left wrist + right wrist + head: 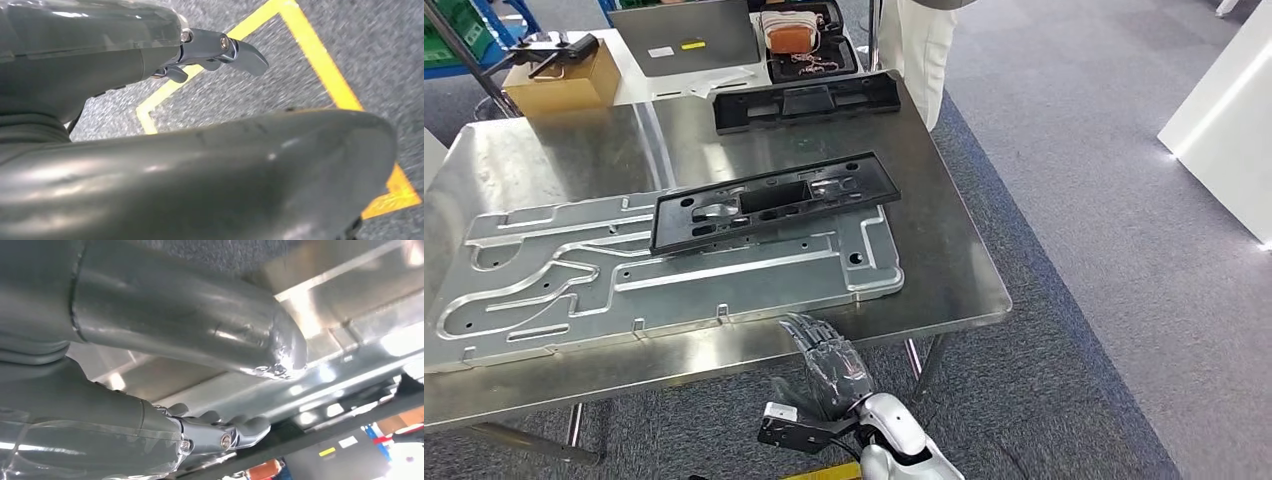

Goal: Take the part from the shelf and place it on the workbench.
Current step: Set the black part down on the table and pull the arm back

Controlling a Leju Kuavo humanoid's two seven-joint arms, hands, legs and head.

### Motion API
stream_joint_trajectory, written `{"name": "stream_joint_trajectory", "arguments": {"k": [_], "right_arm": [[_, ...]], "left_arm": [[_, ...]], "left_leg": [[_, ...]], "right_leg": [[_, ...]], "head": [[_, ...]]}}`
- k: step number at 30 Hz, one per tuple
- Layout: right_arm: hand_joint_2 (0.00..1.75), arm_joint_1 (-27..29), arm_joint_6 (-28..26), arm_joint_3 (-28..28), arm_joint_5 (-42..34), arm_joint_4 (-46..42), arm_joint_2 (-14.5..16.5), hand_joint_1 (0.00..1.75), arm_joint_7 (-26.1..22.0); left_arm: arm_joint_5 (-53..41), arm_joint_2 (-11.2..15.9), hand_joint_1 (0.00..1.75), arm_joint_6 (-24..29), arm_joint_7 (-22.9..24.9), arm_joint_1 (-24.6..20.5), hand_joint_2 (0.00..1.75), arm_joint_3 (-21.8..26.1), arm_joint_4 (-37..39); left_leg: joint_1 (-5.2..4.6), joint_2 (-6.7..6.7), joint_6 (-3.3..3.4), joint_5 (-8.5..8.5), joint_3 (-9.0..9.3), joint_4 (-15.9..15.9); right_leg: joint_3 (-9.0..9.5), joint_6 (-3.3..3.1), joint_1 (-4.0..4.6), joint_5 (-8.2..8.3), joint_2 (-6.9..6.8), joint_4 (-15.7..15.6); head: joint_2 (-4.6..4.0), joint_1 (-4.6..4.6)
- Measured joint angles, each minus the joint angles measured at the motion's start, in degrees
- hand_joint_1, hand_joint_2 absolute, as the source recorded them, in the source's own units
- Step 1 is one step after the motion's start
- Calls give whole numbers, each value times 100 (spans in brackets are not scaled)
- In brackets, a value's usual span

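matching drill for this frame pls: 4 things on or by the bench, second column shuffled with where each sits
Things:
1. black frame
2. black part
3. cardboard box
4. right robot hand

Places:
A. far left corner, a dark tool on top of it
B. at the bench's near edge, holding nothing
C. lying on the metal plate
D. far side of the bench, flat on the steel top

Pairs: 1-C, 2-D, 3-A, 4-B
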Motion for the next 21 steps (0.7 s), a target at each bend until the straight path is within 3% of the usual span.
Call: {"name": "stream_joint_trajectory", "arguments": {"k": [1, 2, 3, 4, 5, 6, 8, 9, 11, 12, 13, 14, 16, 17, 18, 19, 21], "right_arm": [[0, 9, 0, 0, 3, 0, 0, 0, 0], [0, 19, 0, 0, 5, 0, -2, 0, 1], [0, 29, 0, -1, 9, 0, -4, 0, 1], [0, 36, 0, -1, 11, 0, -7, 0, 1], [0, 40, 0, -2, 13, -1, -10, 0, 1], [0, 43, -2, -3, 14, -7, -12, 0, 4], [0, 45, -6, -6, 15, -30, -14, 0, 14], [0, 46, -8, -8, 16, -42, -15, 0, 19], [0, 54, -9, -11, 19, -49, -24, 0, 25], [0, 61, -9, -11, 20, -49, -33, 0, 27], [0, 70, -9, -11, 20, -49, -45, 0, 29], [0, 75, -8, -11, 20, -49, -57, 0, 30], [0, 79, -5, -11, 11, -50, -72, 0, 26], [0, 83, -3, -11, 5, -50, -79, 0, 22], [0, 86, 1, -11, -2, -49, -86, 0, 19], [0, 89, 5, -11, -6, -49, -92, 0, 15], [0, 87, 13, -11, -22, -56, -98, 0, 4]], "left_arm": [[-1, 0, 0, -1, 0, -1, 0, 0, 0], [-2, 0, 0, -1, 0, -2, 0, 0, 0], [-3, 0, 0, -2, 0, -2, 0, 0, 0], [-5, 0, 0, -3, 0, -2, 0, 0, -1], [-8, 0, 0, -4, 0, -5, 0, 0, -2], [-17, -1, 0, -8, 0, -13, 0, -1, -3], [-39, -2, 0, -17, 1, -35, 0, -3, -9], [-50, -3, 0, -21, 5, -44, 0, -4, -11], [-58, -3, 0, -29, 16, -51, 0, -6, -13], [-60, -5, 0, -33, 23, -56, 0, -7, -13], [-61, -8, 0, -37, 27, -60, 0, -8, -13], [-61, -10, 0, -42, 30, -63, 0, -8, -13], [-61, -11, 0, -49, 33, -64, 0, -9, -13], [-61, -11, 0, -52, 34, -62, 0, -9, -13], [-60, -11, 0, -52, 34, -61, 0, -9, -13], [-58, -11, 0, -52, 35, -60, 0, -9, -13], [-54, -16, 0, -52, 34, -59, 0, -9, -13]], "left_leg": [[22, 0, -31, -217, -66, 375], [42, 0, -58, -286, -82, 678], [61, 0, -83, -214, -25, 837], [78, 0, -103, -46, 125, 797], [95, -2, -121, 114, 378, 557], [105, -16, -133, 144, 720, 146], [94, -55, -77, -24, 1287, -663], [73, -70, -28, -120, 1414, -879], [52, -57, 96, -75, 1370, -924], [48, -39, 158, -16, 1315, -923], [47, -20, 223, 54, 1249, -930], [45, -2, 277, 133, 1169, -935], [6, 16, 332, 279, 990, -925], [-18, 23, 343, 350, 892, -917], [-45, 28, 350, 418, 795, -907], [-72, 30, 354, 481, 698, -895], [-113, 29, 353, 593, 543, -868]], "right_leg": [[-106, 6, -2, 78, 1, 6], [-217, 20, -6, 155, 0, 17], [-331, 40, -15, 227, -1, 35], [-439, 65, -28, 291, -1, 59], [-539, 97, -44, 348, 1, 91], [-625, 134, -53, 396, 7, 127], [-715, 216, -56, 490, 16, 178], [-726, 255, -52, 542, 18, 177], [-733, 331, -64, 625, 20, 156], [-773, 360, -74, 549, 20, 201], [-839, 380, -85, 360, 21, 340], [-935, 390, -92, 69, 21, 600], [-1136, 397, -83, -502, 22, 1359], [-1183, 394, -77, -611, 22, 1697], [-1151, 378, -68, -575, 22, 1884], [-1019, 347, -52, -437, 22, 1873], [-464, 228, 7, -197, 22, 1277]], "head": [[0, 0], [0, 1], [0, 0], [0, 0], [0, 0], [0, -1], [0, 1], [0, 0], [0, 1], [0, 1], [0, 2], [0, 2], [0, 2], [0, 2], [0, 2], [0, 1], [0, 0]]}}
